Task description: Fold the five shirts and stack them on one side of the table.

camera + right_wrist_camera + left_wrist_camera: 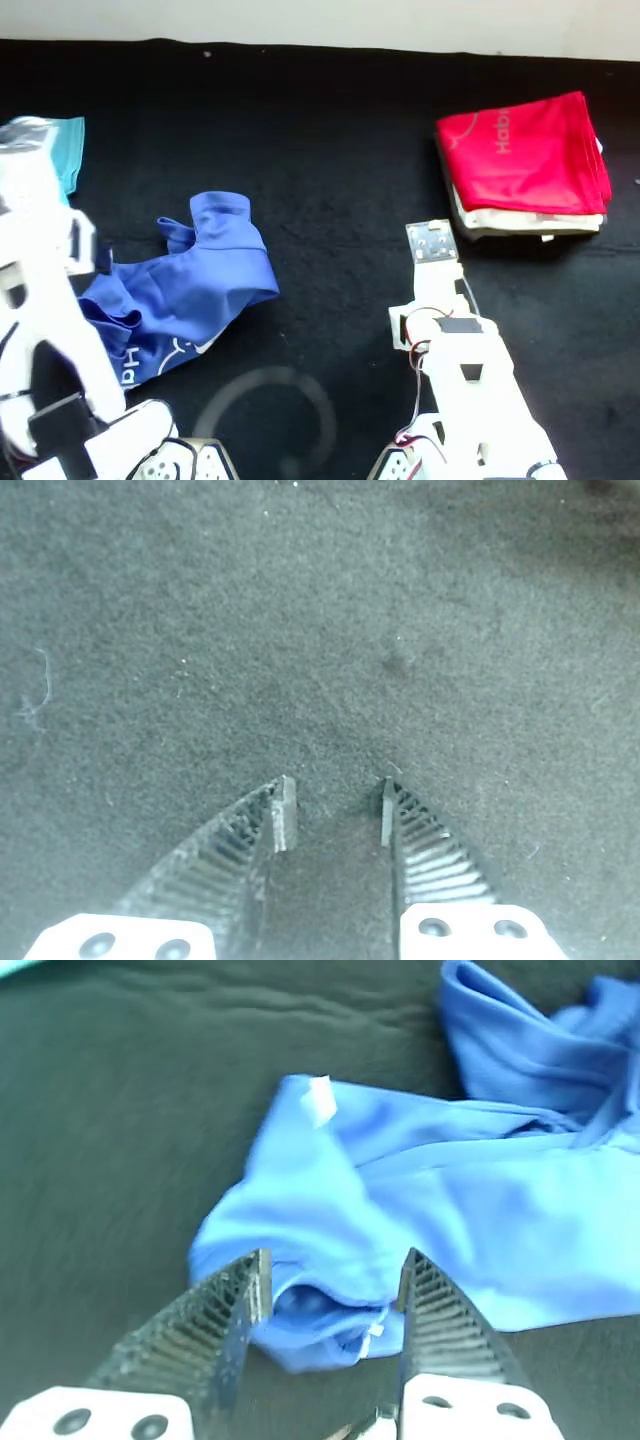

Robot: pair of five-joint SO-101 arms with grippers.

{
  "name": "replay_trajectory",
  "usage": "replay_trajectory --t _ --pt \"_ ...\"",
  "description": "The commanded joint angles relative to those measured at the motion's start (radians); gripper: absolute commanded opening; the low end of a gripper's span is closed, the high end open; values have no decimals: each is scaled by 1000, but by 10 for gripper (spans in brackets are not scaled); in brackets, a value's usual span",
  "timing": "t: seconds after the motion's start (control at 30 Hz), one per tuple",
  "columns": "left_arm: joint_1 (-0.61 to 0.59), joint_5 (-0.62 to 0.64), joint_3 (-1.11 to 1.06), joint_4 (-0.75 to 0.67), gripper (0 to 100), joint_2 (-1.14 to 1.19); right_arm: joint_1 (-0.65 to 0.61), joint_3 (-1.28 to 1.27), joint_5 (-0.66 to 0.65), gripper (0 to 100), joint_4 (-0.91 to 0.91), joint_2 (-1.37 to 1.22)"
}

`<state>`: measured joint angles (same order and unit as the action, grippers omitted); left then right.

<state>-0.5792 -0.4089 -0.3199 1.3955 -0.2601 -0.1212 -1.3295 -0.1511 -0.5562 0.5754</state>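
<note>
A crumpled blue shirt (190, 285) lies on the black table at the left, partly under the left arm (45, 300). My left gripper (335, 1285) is open just above a bunched edge of the blue shirt (400, 1200), with the fabric showing between its fingers. A folded red shirt (525, 150) rests on a folded cream shirt (530, 222) at the back right. A teal shirt (68, 150) peeks out at the far left. My right gripper (335, 810) is open over bare black cloth; the right arm (465, 360) stands at the front right of centre.
The black tablecloth (330, 130) runs across the middle and back up to a pale wall. A faint ring mark (270, 410) shows on the cloth near the front, between the two arm bases.
</note>
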Motion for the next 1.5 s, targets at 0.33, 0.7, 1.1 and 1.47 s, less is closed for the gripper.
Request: replay_trajectory --t 0.33,0.7,1.1,1.47 --pt "-246 -322 -410 -262 210 -24 -18 -1 9 145 22 -2" --pt "-430 -413 -318 -367 210 -30 -18 1 9 145 22 -2" --pt "-291 -419 -326 -365 210 -19 -18 -1 9 145 22 1" --pt "-346 -505 -392 -482 210 74 -18 -2 9 145 22 1"
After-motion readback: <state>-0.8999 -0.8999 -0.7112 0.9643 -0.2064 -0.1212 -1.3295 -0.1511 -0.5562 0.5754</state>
